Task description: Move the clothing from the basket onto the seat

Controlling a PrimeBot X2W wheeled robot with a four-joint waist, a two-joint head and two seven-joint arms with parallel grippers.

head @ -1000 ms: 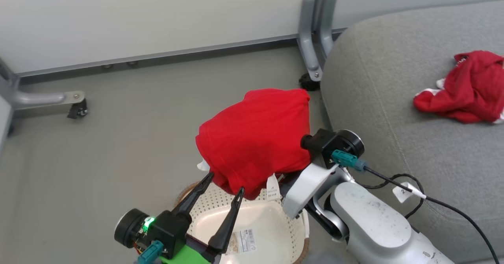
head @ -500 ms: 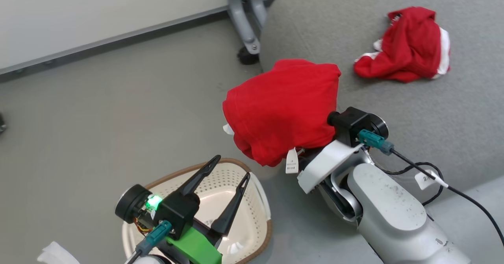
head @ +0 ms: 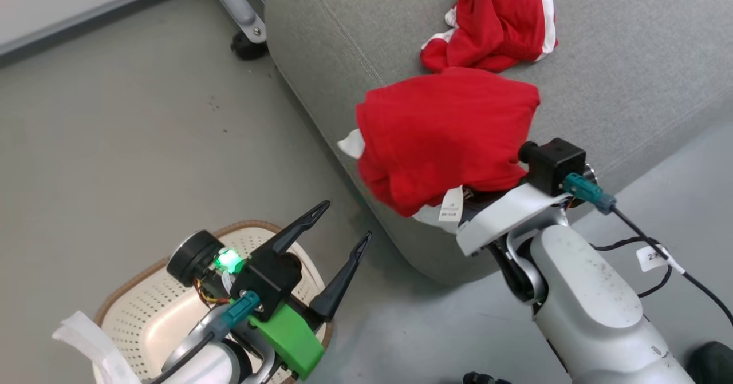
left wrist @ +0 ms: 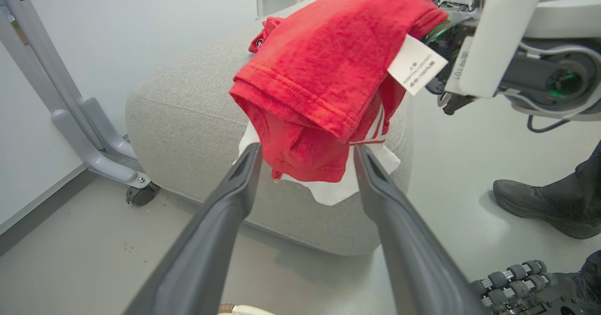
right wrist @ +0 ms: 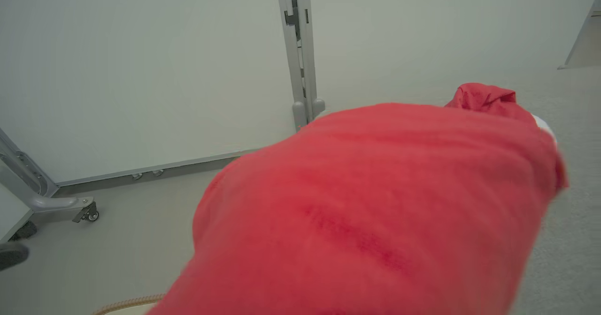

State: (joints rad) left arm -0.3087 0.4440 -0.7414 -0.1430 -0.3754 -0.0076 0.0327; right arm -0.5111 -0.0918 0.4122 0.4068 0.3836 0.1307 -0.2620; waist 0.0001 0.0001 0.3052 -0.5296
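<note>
Hidden under the soft bright-red fabric garment point(head: 446, 132) it grips shut, the right claw point(head: 478, 196) hangs over the large light-grey woven seat point(head: 630, 58) edge, a second red-and-white garment point(head: 492, 23) lying beyond it, while the left claw point(head: 346, 220) gapes wide and empty above the cream perforated plastic basket point(head: 129, 301).

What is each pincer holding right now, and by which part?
Right pincer holds the red garment, draped over it; grip spot hidden. Left pincer is open, empty.

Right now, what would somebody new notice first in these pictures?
A bright red soft garment is bundled on the end of the robot's pale right arm, raised near the edge of the big light-grey fabric sofa seat. Farther on, a second crumpled red-and-white garment lies on that seat.
</note>
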